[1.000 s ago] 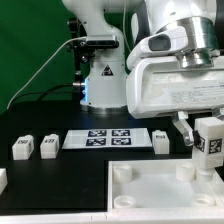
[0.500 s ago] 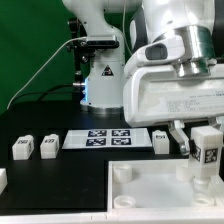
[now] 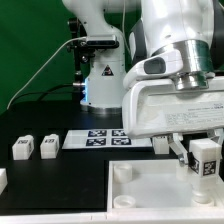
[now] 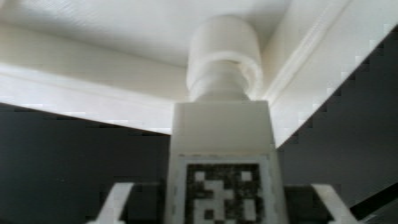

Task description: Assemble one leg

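My gripper (image 3: 203,160) is shut on the leg (image 3: 206,152), a small white block with a black-and-white marker, held upright. It hangs over the near right corner of the large white square base (image 3: 150,195) on the exterior view's right, close above a round corner socket (image 3: 188,170). In the wrist view the leg (image 4: 222,120) runs out from between my fingers (image 4: 121,200), its round tip close to the base (image 4: 89,75); I cannot tell whether they touch. The gripper (image 4: 222,205) grips it at the marker end.
Two more legs (image 3: 22,148) (image 3: 48,147) stand on the black table at the exterior view's left, and another (image 3: 159,141) shows behind my hand. The marker board (image 3: 98,138) lies beyond the base. A white piece (image 3: 2,178) sits at the left edge. The robot's base (image 3: 100,75) is behind.
My gripper has come down with the leg, to close over the base's near right corner socket.
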Robot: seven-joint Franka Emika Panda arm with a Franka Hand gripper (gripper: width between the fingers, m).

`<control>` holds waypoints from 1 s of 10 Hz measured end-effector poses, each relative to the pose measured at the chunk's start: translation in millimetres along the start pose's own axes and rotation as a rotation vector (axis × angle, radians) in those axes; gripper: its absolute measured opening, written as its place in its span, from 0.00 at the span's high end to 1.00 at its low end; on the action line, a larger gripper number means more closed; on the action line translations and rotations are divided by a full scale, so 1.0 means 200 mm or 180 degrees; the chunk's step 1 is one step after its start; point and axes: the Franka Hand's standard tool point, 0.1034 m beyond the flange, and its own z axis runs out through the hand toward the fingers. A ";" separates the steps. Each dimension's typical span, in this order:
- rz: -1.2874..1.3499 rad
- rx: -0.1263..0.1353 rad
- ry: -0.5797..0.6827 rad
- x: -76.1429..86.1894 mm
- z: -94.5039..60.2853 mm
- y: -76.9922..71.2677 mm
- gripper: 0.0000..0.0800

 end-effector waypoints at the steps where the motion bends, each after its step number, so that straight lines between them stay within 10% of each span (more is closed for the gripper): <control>1: -0.0009 0.0011 -0.0014 -0.01 0.01 -0.02 0.64; 10: -0.0007 -0.0038 0.0189 -0.02 0.07 -0.01 0.64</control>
